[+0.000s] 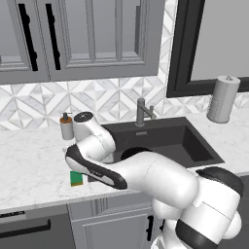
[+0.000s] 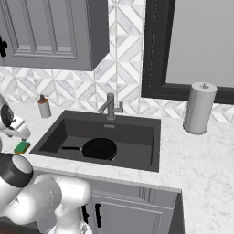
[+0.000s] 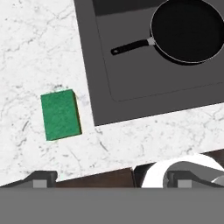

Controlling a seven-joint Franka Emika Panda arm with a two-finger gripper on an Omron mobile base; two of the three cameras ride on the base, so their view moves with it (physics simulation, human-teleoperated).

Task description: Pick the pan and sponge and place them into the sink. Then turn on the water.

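The white arm with dark joints (image 1: 146,172) bulks nearest the camera in the left base view, its upper link sweeping left across the sink front and its wrist bent down over the white marbled tabletop (image 3: 39,52). The large dark grey rectangular sink (image 2: 132,132) already holds the round flat black frying pan (image 2: 99,148), lying flat on the basin floor with its long thin handle pointing toward the sponge side. So the step in hand looks to be the sponge. The small rectangular green sponge (image 3: 60,114) lies flat on the tabletop just beside the sink's rim, untouched. The tool (image 3: 111,179) hovers above it with fingers spread wide, empty. Next it likely needs to centre over the sponge, descend and pinch it.
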